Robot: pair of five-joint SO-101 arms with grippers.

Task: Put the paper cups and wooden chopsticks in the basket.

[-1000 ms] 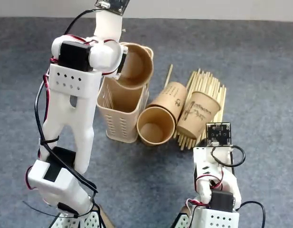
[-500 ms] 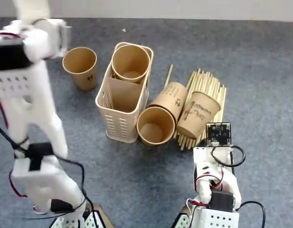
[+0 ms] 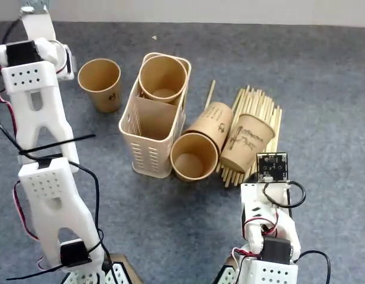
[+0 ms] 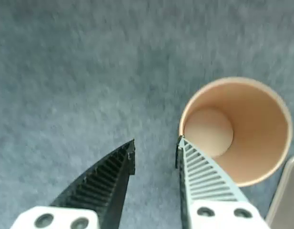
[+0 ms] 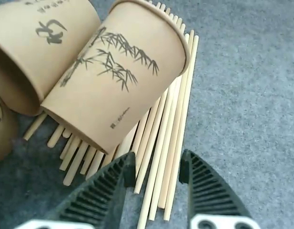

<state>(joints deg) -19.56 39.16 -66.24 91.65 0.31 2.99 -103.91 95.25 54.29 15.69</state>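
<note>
High view: the basket [image 3: 151, 127] at centre holds one cup [image 3: 163, 78]. A loose cup [image 3: 101, 83] stands upper left. At right, fallen cups [image 3: 247, 142] lie across the chopsticks [image 3: 259, 100].
Left wrist view: the left gripper [image 4: 155, 150] is parted and empty, at the loose cup's rim.
Right wrist view: the right gripper [image 5: 156, 167] is parted and empty over the chopsticks, with a fallen cup lying on them.

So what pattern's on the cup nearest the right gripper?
Dark bamboo leaves on the tan cup, clearest in right wrist view.

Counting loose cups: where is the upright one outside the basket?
High view: the upright cup stands left of the basket, with the open left tool at its rim.
</note>
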